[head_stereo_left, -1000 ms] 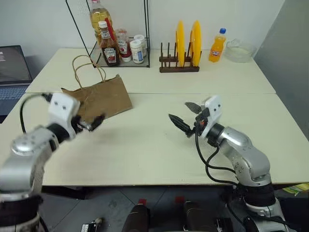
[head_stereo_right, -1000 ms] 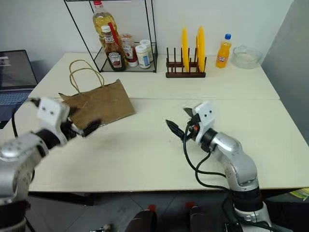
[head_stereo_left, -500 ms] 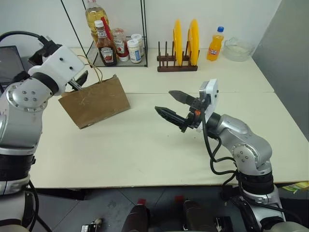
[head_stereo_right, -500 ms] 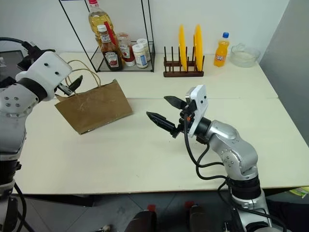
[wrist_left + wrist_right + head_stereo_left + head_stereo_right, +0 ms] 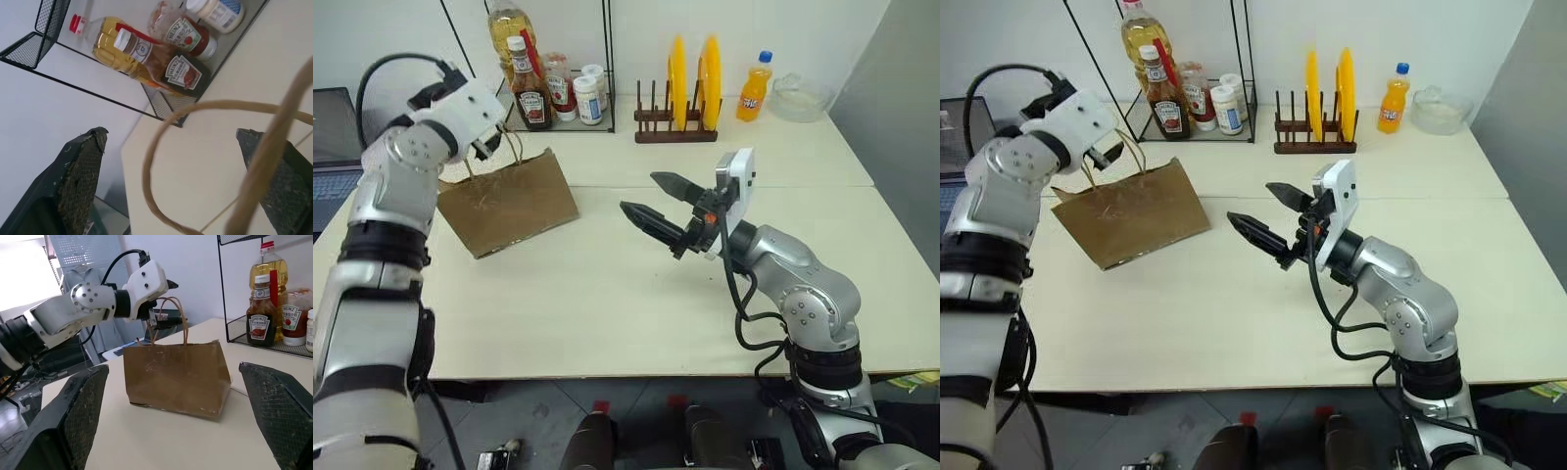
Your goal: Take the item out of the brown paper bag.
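while the brown paper bag (image 5: 509, 201) stands upright on the table (image 5: 607, 294), its twisted loop handles (image 5: 195, 127) sit between the spread fingers of the left gripper (image 5: 487, 147), not yet pinched. the right gripper (image 5: 658, 204) hovers with fingers wide apart, facing the bag. the item is hidden, presumably inside. the thin paper looks light and floppy, so take it by the handles.

A lab: mock kitchen table (image 5: 607, 284), laptop (image 5: 335, 137), wire rack (image 5: 80, 254).
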